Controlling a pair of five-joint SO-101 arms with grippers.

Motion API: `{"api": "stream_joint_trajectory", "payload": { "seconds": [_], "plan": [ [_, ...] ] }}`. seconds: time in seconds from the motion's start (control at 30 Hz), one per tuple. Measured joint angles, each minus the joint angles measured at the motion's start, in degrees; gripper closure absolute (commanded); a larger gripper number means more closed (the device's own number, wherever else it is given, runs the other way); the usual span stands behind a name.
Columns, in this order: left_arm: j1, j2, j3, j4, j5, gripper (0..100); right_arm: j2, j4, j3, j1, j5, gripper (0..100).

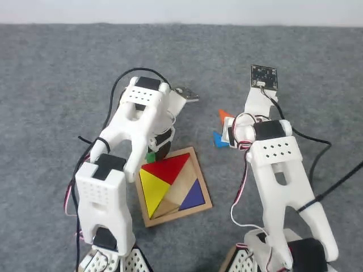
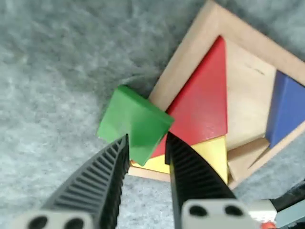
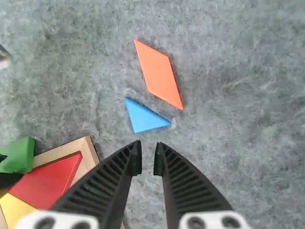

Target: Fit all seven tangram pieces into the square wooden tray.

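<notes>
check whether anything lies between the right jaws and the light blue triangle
Nothing visible. Only bare grey mat lies between the right jaws and the light blue triangle; the orange piece lies beyond it.

The left arm (image 1: 133, 127) overhangs the far-left corner of the wooden tray (image 1: 182, 216), where the green piece (image 2: 133, 124), under the left gripper (image 2: 147, 143), sits over the rim and blocks entry. Inside, the red triangle (image 1: 170, 165), yellow triangle (image 1: 152, 190) and dark blue piece (image 1: 193, 195) leave a bare strip between them, apparently unobstructed from above. The grey mat (image 1: 221, 170) between tray and right arm (image 1: 278, 170) is open, while the light blue triangle (image 3: 143, 116) and orange parallelogram (image 3: 158, 74) lie just ahead of the right gripper (image 3: 145, 157).
</notes>
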Motion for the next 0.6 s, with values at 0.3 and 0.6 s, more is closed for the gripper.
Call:
{"api": "stream_joint_trajectory", "payload": {
  "seconds": [0.3, 0.6],
  "plan": [
    [-1.23, 0.00, 0.00, -3.96, 0.00, 88, 0.00, 0.00, 0.00, 0.00, 0.00, 93.7],
    [-1.23, -2.99, -1.41, 1.05, -1.49, 88, 0.00, 0.00, 0.00, 0.00, 0.00, 93.7]
  ]
}}
